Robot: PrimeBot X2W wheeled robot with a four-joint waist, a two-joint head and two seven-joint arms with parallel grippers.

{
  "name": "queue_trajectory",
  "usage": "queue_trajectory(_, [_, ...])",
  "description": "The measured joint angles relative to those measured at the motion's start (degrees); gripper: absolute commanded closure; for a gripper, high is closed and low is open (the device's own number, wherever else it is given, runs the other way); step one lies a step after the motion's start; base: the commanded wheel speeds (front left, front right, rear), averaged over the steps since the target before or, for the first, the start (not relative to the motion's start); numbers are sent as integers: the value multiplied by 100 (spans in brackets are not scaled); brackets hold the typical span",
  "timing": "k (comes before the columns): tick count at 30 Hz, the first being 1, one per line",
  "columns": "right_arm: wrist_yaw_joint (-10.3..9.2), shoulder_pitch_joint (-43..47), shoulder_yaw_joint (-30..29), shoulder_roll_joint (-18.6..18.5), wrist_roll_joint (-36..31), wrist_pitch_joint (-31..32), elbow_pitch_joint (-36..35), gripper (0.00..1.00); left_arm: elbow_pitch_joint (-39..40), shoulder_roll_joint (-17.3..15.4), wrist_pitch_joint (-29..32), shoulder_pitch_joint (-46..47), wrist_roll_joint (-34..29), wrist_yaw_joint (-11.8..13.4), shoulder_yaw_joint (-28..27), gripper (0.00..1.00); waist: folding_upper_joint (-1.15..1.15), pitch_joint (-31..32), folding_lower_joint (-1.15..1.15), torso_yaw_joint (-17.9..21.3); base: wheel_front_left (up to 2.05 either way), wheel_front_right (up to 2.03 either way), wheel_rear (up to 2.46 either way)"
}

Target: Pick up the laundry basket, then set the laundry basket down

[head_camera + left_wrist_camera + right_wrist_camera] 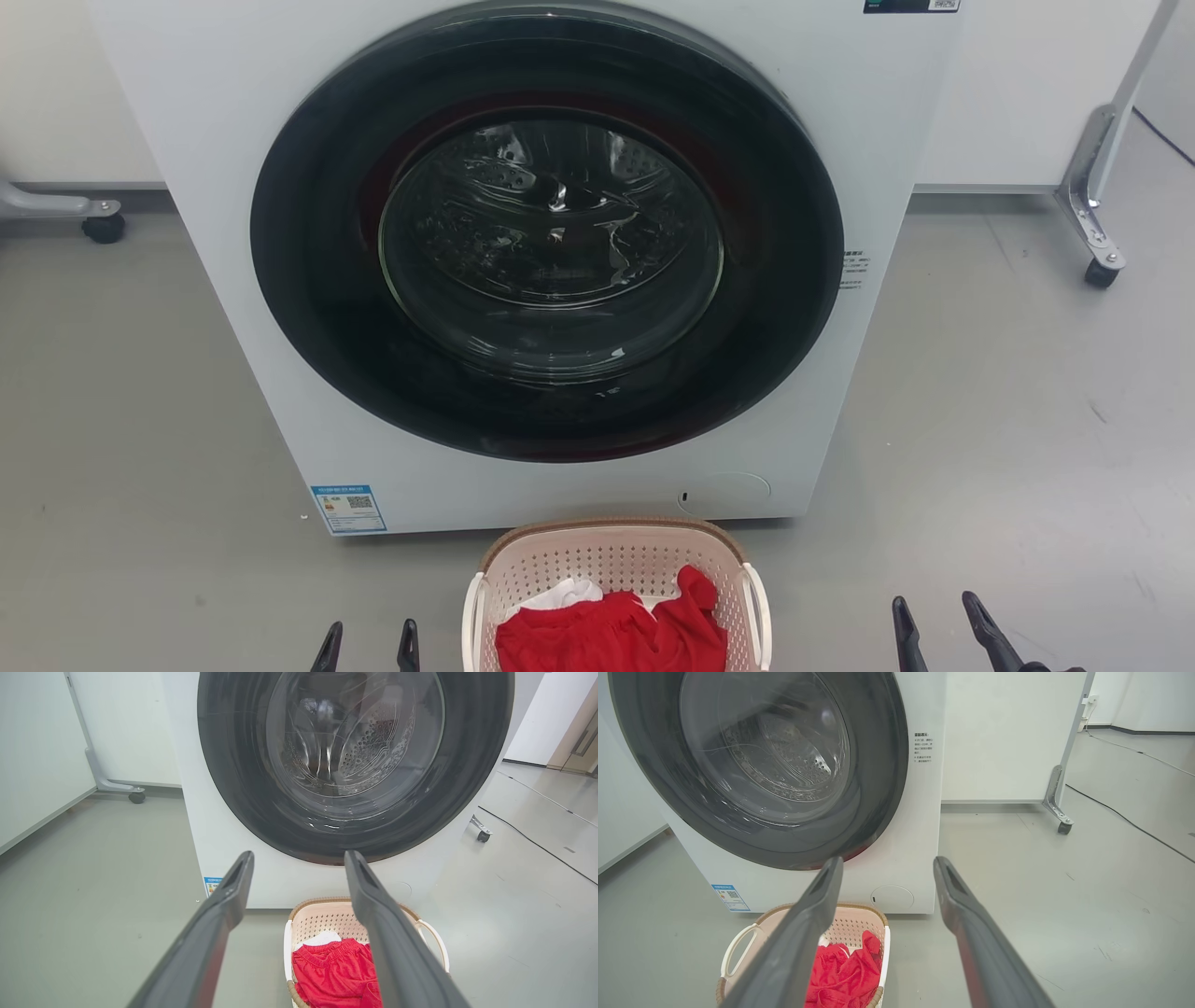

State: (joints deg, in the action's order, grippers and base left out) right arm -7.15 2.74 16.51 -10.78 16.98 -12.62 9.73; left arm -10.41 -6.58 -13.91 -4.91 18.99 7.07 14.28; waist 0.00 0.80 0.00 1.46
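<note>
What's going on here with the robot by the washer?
A two-armed robot faces a closed washing machine. The laundry basket, holding red and white clothes, sits on the floor right in front of the machine. The left gripper and right gripper hang on either side of the basket, jaws open and apart from it, so the pick-up has not yet begun.

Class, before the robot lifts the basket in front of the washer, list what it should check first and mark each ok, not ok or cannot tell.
1. Left tool open: ok.
2. Right tool open: ok.
3. Laundry basket upright on the floor: ok.
4. White handles free of the red clothes: ok.
5. Tools touching the handles: not ok, both apart.
6. Basket's weight: cannot tell.
</note>
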Motion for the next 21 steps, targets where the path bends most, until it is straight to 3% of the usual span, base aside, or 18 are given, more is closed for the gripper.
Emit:
queue_trajectory(2, [0,20,-2,11,-21,19,-14,0,2,23,12,0,1,0,-30,0,0,-3,0,-2,0,0,0])
queue_trajectory(3, [0,21,0,16,-33,44,-7,100,-4,29,13,-1,1,-1,-29,100,0,-4,0,-4,0,0,0])
queue_trajectory(14, [93,101,-185,132,331,157,171,100,-169,67,162,-49,344,-110,-172,100,0,-13,0,-16,0,0,0])
queue_trajectory(21, [197,26,-363,185,985,324,210,100,-205,94,330,-23,996,-210,-311,100,0,-18,0,-26,0,0,0])
